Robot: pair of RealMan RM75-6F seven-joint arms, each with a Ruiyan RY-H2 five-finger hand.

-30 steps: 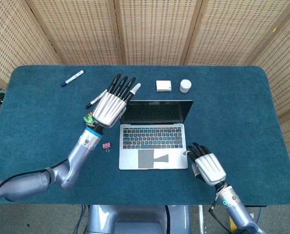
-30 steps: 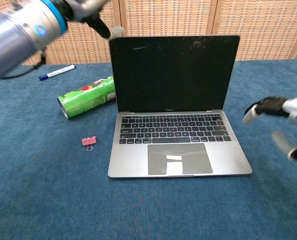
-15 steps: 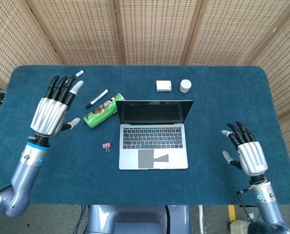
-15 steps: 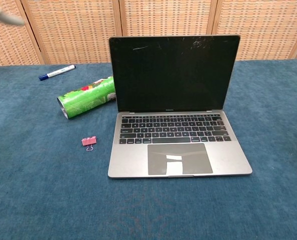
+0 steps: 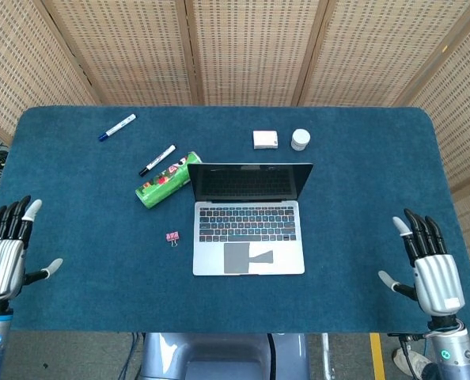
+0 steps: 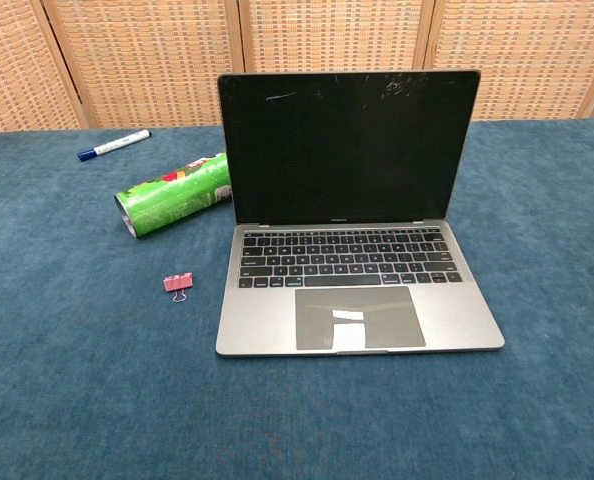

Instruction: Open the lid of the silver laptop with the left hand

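Observation:
The silver laptop (image 5: pixel 249 229) (image 6: pixel 352 250) stands in the middle of the blue table with its lid upright and its dark screen facing me. My left hand (image 5: pixel 5 252) hovers at the table's near left edge, far from the laptop, fingers spread and holding nothing. My right hand (image 5: pixel 433 267) is at the near right edge, likewise spread and empty. Neither hand appears in the chest view.
A green can (image 5: pixel 168 180) (image 6: pixel 173 195) lies on its side left of the laptop, with a pink binder clip (image 5: pixel 172 237) (image 6: pixel 178 283) in front of it. Two markers (image 5: pixel 117 127) (image 5: pixel 157 159) lie at the back left. A white box (image 5: pixel 265 139) and small white jar (image 5: pixel 300 139) sit behind the laptop.
My left hand has pulled away from the lid's upper left corner, out to the table's near left edge. My right hand has drawn back from the laptop's right front corner to the near right edge.

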